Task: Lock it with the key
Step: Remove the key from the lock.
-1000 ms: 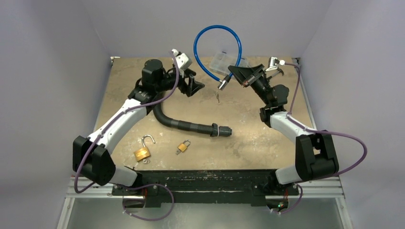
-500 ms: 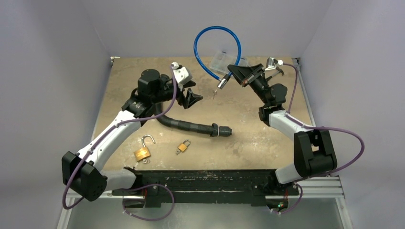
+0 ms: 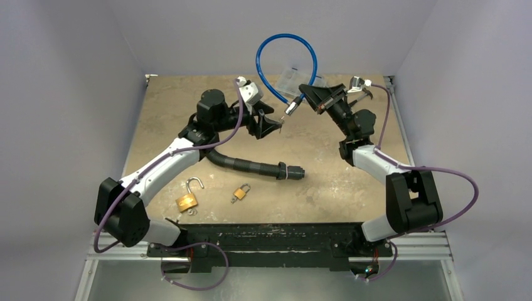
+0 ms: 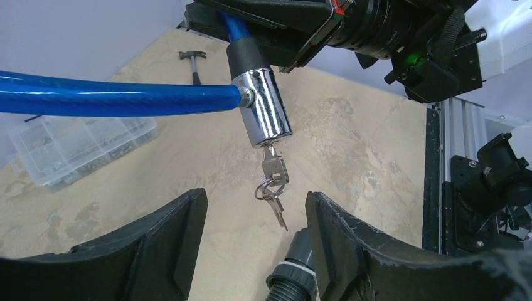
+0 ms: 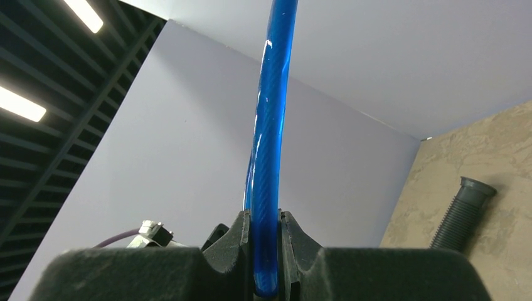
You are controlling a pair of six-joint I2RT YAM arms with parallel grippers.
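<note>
Up over the table [image 3: 326,188], the right gripper [image 5: 265,241] pinched the blue cable lock [image 4: 125,100], its key [image 4: 275,168] hanging from the chrome barrel [image 4: 262,113]. Below, the left gripper [image 4: 254,210] had its jaws spread; next it probably had to squeeze and turn the key. A clear box [image 4: 69,147] behind held tiny bits.

A robotics lab test cell: a worn tan table [image 3: 326,188] boxed in by plain grey walls [image 3: 75,94], aluminium rails [image 3: 426,249] at its near edge, strip lights [image 5: 22,103] on a black slatted ceiling [image 5: 63,69], a clear parts box [image 4: 75,147] and a hammer [image 4: 196,66].
</note>
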